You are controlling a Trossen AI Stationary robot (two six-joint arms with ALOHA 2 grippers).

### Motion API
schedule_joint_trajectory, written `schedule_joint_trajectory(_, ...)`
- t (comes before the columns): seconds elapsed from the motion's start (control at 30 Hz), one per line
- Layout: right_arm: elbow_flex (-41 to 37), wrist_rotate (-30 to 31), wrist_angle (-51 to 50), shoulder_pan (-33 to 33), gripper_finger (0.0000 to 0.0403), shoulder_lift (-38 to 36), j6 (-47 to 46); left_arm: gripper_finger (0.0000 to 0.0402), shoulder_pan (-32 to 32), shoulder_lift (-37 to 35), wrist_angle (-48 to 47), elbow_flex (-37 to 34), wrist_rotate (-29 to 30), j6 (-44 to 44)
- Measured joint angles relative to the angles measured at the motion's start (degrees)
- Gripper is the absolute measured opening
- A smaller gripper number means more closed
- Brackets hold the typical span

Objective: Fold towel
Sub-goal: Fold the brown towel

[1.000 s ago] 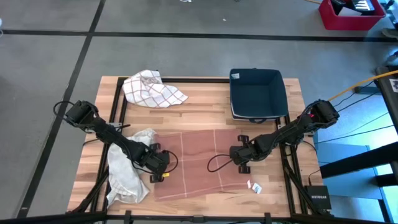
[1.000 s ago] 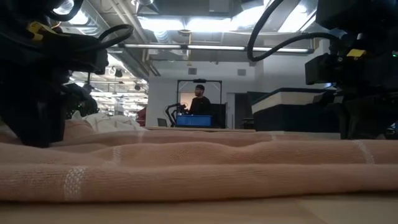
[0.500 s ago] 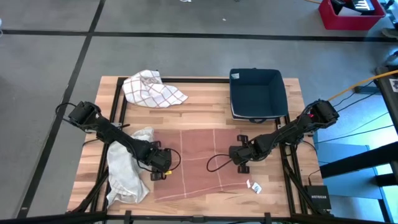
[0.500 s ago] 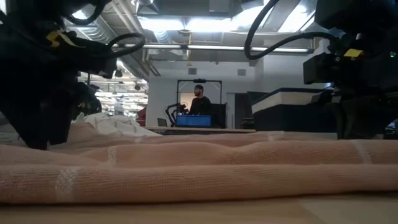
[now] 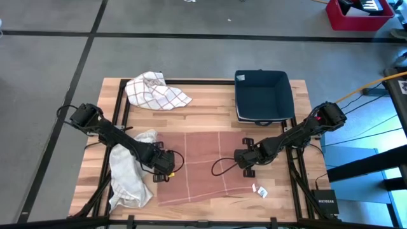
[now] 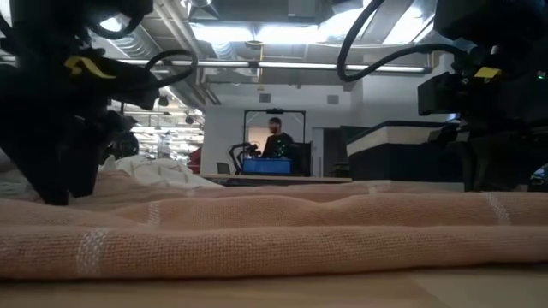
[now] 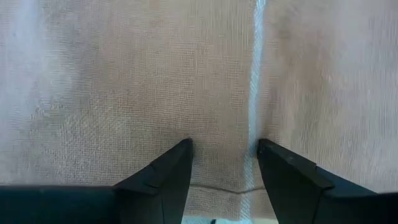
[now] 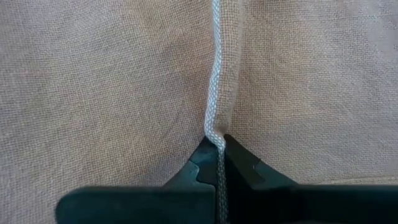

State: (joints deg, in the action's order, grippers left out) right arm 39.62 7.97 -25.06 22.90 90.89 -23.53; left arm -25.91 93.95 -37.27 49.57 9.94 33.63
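Salmon-pink woven towel with thin pale stripes (image 5: 200, 166) lies spread flat across the lower middle of the high view, on the light wooden slatted table (image 5: 210, 108). On its left edge rests the left gripper (image 5: 164, 166); in the left wrist view its two dark fingers (image 7: 163, 177) stand apart over the cloth, with nothing between them but the fabric underneath. On the towel's right side sits the right gripper (image 5: 245, 159), and the right wrist view shows it pinched tight on a raised ridge of the towel along a pale stripe (image 8: 216, 93).

Left of the pink cloth, touching its edge, lies a crumpled white cloth (image 5: 129, 178). A crumpled white towel with a red check pattern (image 5: 155, 90) sits in the upper left of the table, and a dark blue square bin (image 5: 262, 95) stands at the upper right. A small white tag (image 5: 259, 189) lies just beyond the towel's lower right corner.
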Motion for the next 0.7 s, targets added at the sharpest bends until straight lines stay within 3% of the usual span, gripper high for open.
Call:
schedule_joint_trajectory(0.47,0.0,0.1,0.0,0.0,0.0013,0.0,0.0,0.0173,-0.2,-0.3,3.6,-2.2,-1.5,-0.9)
schedule_joint_trajectory(0.57,0.0,0.3,0.0,0.0,0.0013,0.0,0.0,0.0141,-0.3,-0.3,3.6,-2.2,-1.8,-1.8)
schedule_joint_trajectory(0.7,0.0,0.5,0.0,0.0,0.0014,0.0,0.0,0.0062,-0.3,-0.3,3.4,-2.3,-1.9,-1.2)
